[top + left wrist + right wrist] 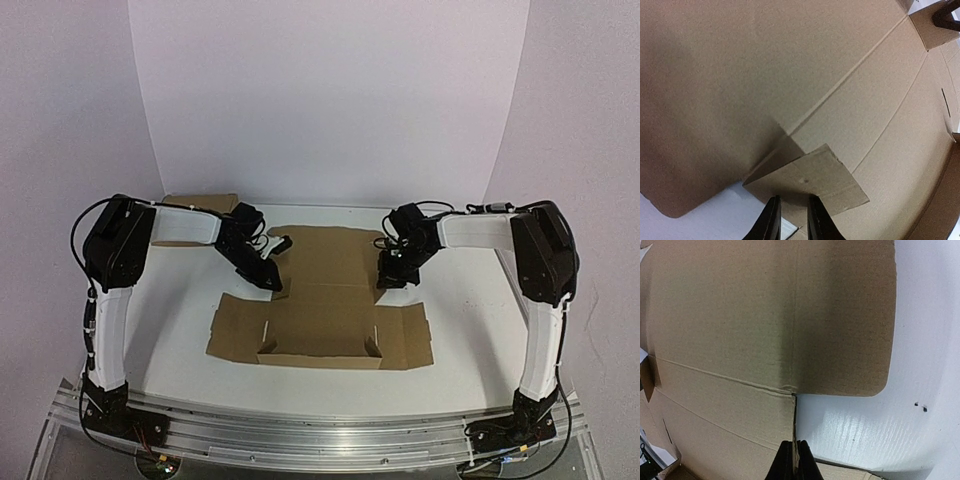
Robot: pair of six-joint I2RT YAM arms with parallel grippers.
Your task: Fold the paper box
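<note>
Well, the paper box [320, 320] lies in the middle of the counter [470, 330], barely begun: only its near wall stands, while side flaps and far lid lie flat. The right jaws are closed at its right edge. The left jaws sit by a small lifted flap [810, 175]; I cannot tell whether they grip it.

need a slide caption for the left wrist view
Left end effector, fingers slightly apart, poised at a raised flap of the creased brown paper box.
</note>
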